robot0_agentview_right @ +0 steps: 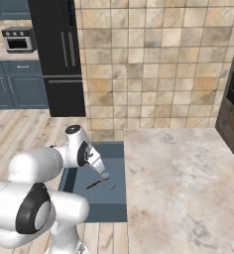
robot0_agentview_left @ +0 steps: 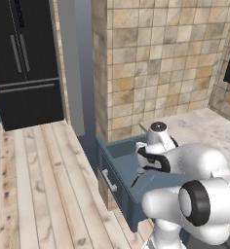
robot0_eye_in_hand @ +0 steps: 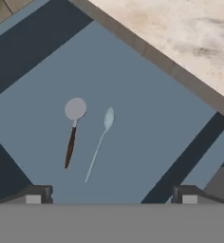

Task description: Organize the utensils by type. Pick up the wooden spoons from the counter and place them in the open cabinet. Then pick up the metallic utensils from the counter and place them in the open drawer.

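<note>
Now the blue drawer (robot0_eye_in_hand: 133, 156) is pulled out, and two small metal things lie flat on its floor. One is the pale silver-blue spoon (robot0_eye_in_hand: 98, 142) with a thin handle. The other is the round silver-headed utensil (robot0_eye_in_hand: 72, 130) with a dark handle. They lie side by side, close but not touching, with the round-headed one on the left in the hand view. Both have their heads pointing toward the far side of that view.

The pincer (robot0_eye_in_hand: 111, 197) hangs above the drawer with its two dark finger tips (robot0_eye_in_hand: 35, 194) spread wide apart. Nothing is between them. The spoons are below and a bit ahead of it, and it is not touching them.

In the right base view, the drawer (robot0_agentview_right: 101, 211) sits just left of the beige stone bench (robot0_agentview_right: 183, 183), and the two little utensils lie on its floor beside the white arm (robot0_agentview_right: 64, 163). In the left base view, the drawer front (robot0_agentview_left: 112, 177) with its short silver bar handle (robot0_agentview_left: 108, 180) sticks out over the wooden floor (robot0_agentview_left: 34, 194). A tan tile wall (robot0_agentview_left: 161, 58) stands behind the bench, and a black fridge (robot0_agentview_left: 24, 58) stands far off to the left.
</note>
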Tool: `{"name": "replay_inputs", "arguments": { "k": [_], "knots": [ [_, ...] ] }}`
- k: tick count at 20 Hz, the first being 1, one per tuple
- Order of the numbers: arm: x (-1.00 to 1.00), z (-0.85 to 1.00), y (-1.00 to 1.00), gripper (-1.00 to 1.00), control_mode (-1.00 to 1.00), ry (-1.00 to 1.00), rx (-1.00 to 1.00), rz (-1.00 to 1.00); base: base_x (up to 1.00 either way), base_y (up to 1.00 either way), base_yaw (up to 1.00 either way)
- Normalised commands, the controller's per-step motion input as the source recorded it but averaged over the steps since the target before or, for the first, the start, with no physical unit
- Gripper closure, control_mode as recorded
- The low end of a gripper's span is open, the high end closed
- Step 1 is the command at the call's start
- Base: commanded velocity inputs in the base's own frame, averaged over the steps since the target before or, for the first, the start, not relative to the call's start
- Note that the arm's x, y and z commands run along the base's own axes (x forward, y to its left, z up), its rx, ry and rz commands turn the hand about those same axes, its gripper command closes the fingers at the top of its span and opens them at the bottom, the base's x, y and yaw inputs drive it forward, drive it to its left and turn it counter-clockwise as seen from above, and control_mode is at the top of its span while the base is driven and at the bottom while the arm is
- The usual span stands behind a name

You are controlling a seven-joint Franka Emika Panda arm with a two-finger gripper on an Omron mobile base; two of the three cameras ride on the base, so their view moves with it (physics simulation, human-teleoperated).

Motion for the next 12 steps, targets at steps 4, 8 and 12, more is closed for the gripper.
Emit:
{"name": "replay_inputs", "arguments": {
  "k": [4,8,12],
  "knots": [
    [0.00,0.85,0.07,-1.00,-1.00,0.02,0.00,0.16,0.00,0.00,0.00],
    [0.01,0.83,0.00,-1.00,-1.00,0.05,0.00,0.21,0.00,0.00,0.00],
    [-0.43,0.40,0.12,-1.00,-1.00,0.03,0.00,0.15,0.00,0.00,0.00]
  ]
}}
